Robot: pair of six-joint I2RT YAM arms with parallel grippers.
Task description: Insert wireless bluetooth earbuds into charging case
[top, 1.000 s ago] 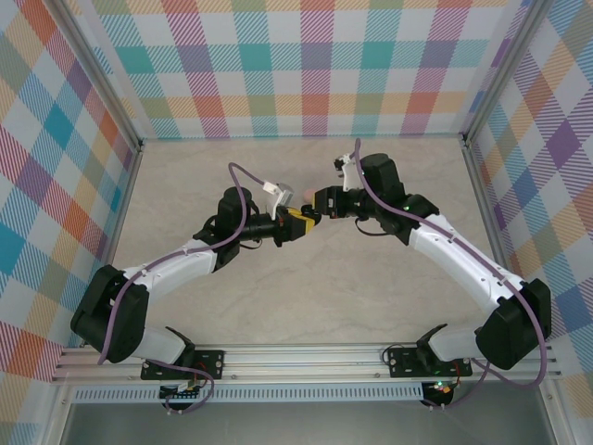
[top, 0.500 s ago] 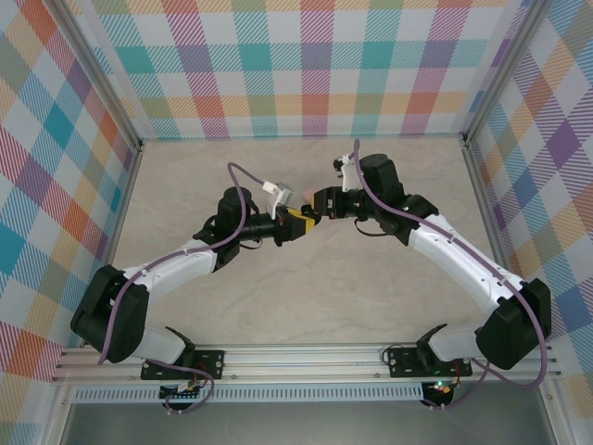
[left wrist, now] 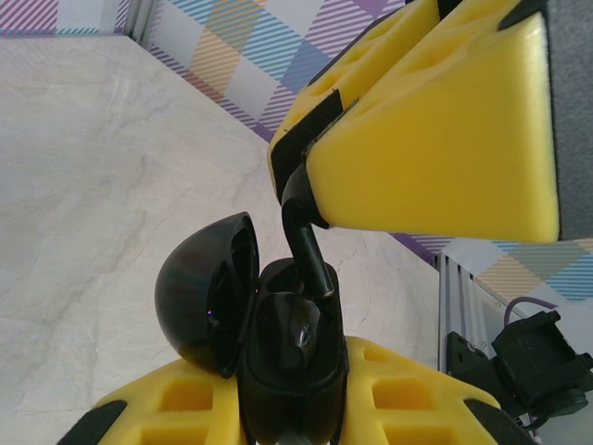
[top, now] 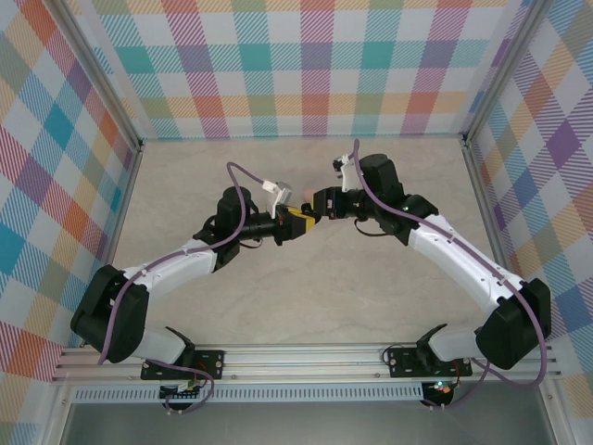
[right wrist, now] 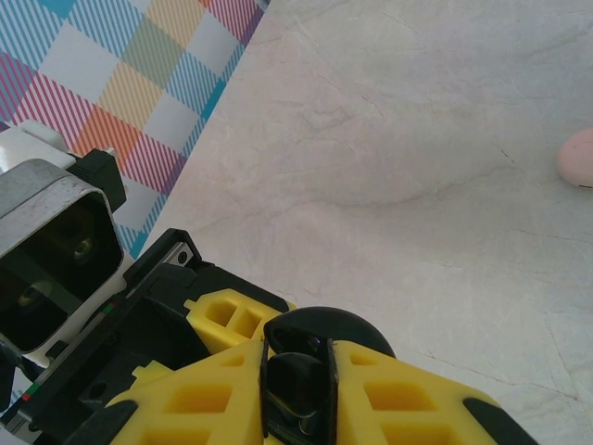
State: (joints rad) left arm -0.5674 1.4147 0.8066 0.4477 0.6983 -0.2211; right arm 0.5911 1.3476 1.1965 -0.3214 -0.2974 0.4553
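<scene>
Black plastic is sitting between both of your tools, which are meeting above the middle of the desk (top: 306, 297). Your left tool (left wrist: 292, 413) is clenching the charging case (left wrist: 289, 357) between its yellow foam pads (left wrist: 167, 413), holding it upright with its domed lid (left wrist: 206, 295) hanging open to one side. Your right tool (right wrist: 296, 394) is pinching one black earbud (left wrist: 309, 239) between its own yellow fingers (right wrist: 417, 399). The earbud is standing over the mouth of the case, with its lower end reaching down to the rim of a socket.

By my judgement you are in the middle of the insertion step: the earbud is arriving at the case but is not looking seated. The next move is calling for a slow, straight push along the socket while the case is kept steady, and only then a release of the right tool.

Counting: you are seeing one charging case, one black earbud in the grip, and one pale pink rounded object (right wrist: 579, 158) lying on the desk near the tools. What that object is, you cannot tell. The inside of the case is too dark to show whether another earbud is lying there.
</scene>
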